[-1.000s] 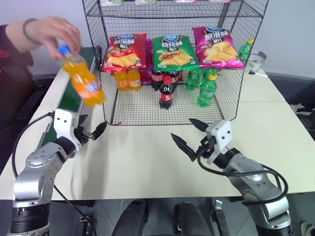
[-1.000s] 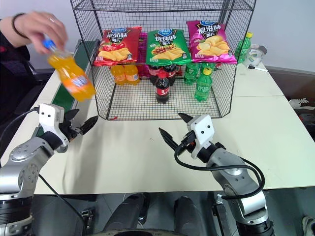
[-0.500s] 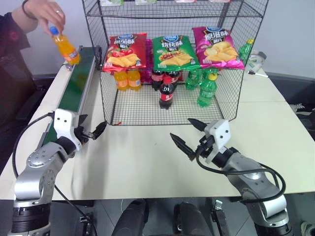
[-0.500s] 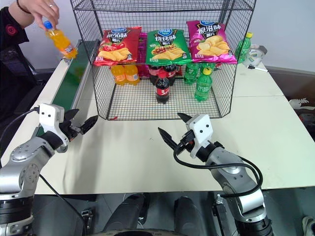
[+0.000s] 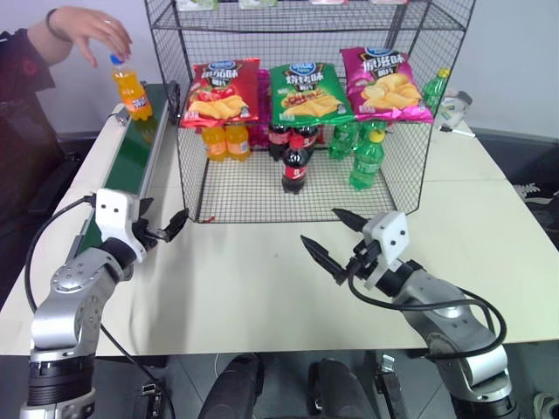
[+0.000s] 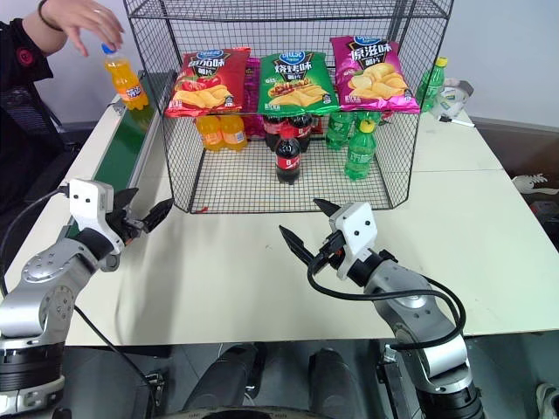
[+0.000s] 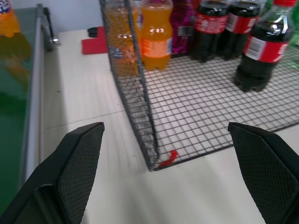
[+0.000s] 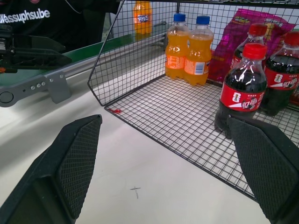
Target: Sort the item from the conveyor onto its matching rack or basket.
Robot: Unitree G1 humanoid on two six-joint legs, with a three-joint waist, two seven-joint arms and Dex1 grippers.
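Since a second ago, the orange soda bottle (image 5: 132, 91) has travelled from mid-air above the near worktop to the far end of the conveyor (image 5: 129, 161), where it now stands roughly upright; the person's hand (image 5: 94, 30) hovers just over its blue cap, and whether fingers still touch the cap is hard to tell. Neither robot hand has shifted. The left hand (image 5: 162, 229) sits released, fingers spread wide and empty, beside the near end of the belt, with the bottle well ahead of it along the belt. The right hand (image 5: 338, 237) is likewise spread and empty, off to the other side, facing the front of the wire rack (image 5: 410, 131). Beyond both hands, inside the rack's lower shelf, two matching orange soda bottles (image 5: 225, 140) stand at the left corner, cola bottles (image 5: 295, 161) in the middle, green bottles (image 5: 367, 157) further right. With the item delivered, the task is only starting: the left hand looks best placed to take it once the belt brings it near.
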